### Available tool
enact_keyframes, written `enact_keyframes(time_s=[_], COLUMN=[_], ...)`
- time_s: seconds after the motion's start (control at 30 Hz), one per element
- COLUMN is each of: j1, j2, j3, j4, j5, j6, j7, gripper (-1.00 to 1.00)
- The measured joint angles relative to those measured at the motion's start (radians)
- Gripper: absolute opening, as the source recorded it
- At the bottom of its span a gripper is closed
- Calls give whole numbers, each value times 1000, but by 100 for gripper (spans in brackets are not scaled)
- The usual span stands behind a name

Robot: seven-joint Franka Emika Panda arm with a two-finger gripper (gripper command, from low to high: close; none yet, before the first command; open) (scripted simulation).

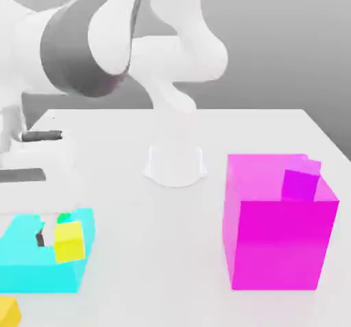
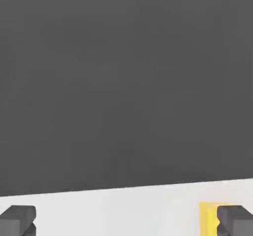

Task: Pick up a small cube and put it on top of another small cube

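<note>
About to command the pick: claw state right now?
Claw: open wide, holding nothing; a small amber cube sits by one fingertip.

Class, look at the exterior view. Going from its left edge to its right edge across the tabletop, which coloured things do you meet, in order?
Amber cube at the lower corner → cyan block → lemon-yellow cube resting on the cyan block → white robot base → large magenta box.

On the table (image 1: 171,264), a big box (image 1: 277,240) sits at the exterior view's right — a low block (image 1: 31,264) at the left, a cube (image 1: 69,242) on it, another cube (image 1: 8,312) just before it.
</note>
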State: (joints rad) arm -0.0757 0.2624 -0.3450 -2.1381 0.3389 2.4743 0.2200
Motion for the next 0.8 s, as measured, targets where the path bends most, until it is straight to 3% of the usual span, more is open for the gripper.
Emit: enact_keyframes(time_s=[0.2,0.33,0.37,0.6,0.8], j1=[-60,-112,-123,-122,-72], j2=[188,329,356,357,174], j3=[-26,20,33,33,-51], j4=[26,59,65,66,-15], j5=[-18,27,39,41,-23], j6=[55,145,164,164,49], j7=[-60,-107,-115,-117,-24], gripper=[0,0,-100,-100,-100])
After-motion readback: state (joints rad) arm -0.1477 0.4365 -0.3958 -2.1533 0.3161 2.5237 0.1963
